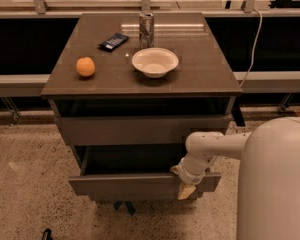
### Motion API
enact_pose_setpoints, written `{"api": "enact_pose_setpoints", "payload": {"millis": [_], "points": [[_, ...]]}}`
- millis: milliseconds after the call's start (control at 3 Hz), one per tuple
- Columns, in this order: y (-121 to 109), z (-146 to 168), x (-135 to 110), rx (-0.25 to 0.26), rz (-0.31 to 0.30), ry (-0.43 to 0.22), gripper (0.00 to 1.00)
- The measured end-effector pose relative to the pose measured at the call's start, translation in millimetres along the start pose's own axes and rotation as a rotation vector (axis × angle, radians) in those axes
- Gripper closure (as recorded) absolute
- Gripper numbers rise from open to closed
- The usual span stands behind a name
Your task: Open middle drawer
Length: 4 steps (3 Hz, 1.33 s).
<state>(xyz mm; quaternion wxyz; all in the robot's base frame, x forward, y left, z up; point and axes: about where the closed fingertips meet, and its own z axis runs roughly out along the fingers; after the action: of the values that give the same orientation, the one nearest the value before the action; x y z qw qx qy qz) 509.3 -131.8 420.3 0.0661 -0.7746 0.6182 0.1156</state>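
Camera view: the grey flat-fronted middle drawer stands pulled out nearward; the tool sits against its right front edge, open or closed I cannot tell.

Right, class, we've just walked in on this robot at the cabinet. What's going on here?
The robot's gripper is at the top edge of the middle drawer, near the drawer's right end. That drawer stands partly pulled out of the cabinet, with its dark inside showing behind the front panel. On the cabinet top sit an orange, a white bowl, a metal can and a dark packet, all away from the arm.
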Motion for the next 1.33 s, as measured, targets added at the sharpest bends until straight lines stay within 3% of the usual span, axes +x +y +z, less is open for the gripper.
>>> {"api": "enact_pose_setpoints", "payload": {"millis": [333,667,1000,1333], "points": [[11,0,2,-0.038,0.006,-0.002,0.47],[12,0,2,-0.038,0.005,-0.002,0.44],[37,-19,-2,-0.1,0.0,-0.028,0.33],[55,-44,-6,-0.108,-0.006,-0.05,0.15]]}}
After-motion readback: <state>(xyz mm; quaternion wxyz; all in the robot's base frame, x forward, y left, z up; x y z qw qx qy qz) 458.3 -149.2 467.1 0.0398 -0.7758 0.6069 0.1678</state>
